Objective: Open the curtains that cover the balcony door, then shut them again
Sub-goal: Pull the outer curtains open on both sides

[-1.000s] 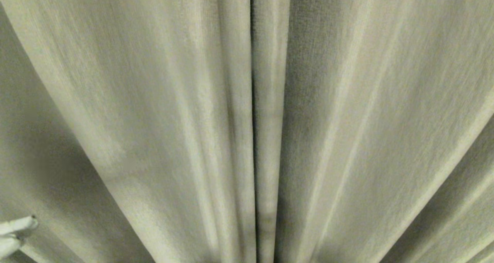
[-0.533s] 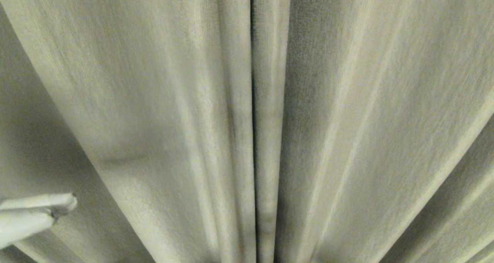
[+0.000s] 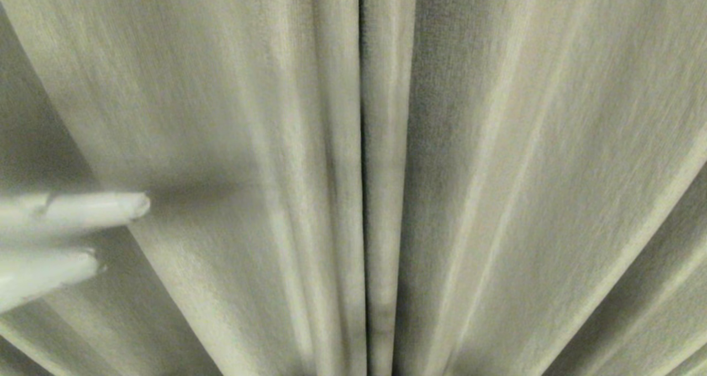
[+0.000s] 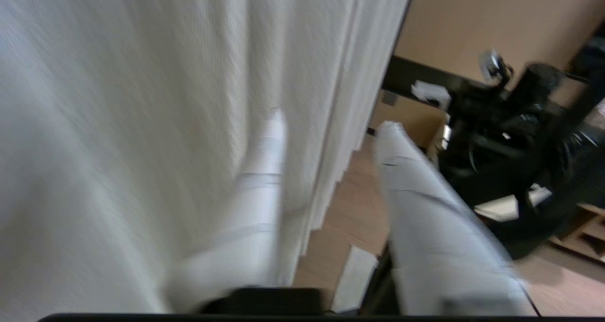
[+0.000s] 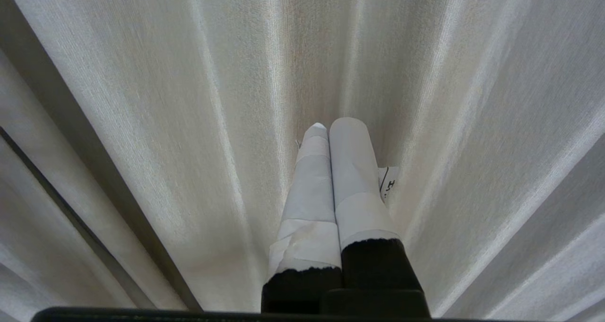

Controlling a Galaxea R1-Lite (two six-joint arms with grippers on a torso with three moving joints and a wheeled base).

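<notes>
At the left edge of the head view, the left gripper [image 3: 107, 235], its fingers wrapped in white tape, is seen reaching in level toward the cream, finely woven, floor-length curtains [image 3: 232, 144]. Its jaws are parted by a moderate gap, and nothing is held between them. In the left wrist view the same gripper [image 4: 331, 128] is seen blurred, one taped finger [image 4: 264, 170] lying against the pleated fabric [image 4: 118, 123] and the other finger [image 4: 416, 204] standing clear of it over a wood-toned floor [image 4: 340, 218], near dark equipment [image 4: 510, 123] that cannot be identified. The whole head view is filled by the curtains, drawn together, with the two panels meeting at a thin dark vertical seam [image 3: 362, 144] at the centre. To the right, in the right wrist view, the right gripper [image 5: 328, 126] is seen with its white-taped fingers pressed together, empty, close before the pleats [image 5: 472, 100]; whether they are touched cannot be told.
</notes>
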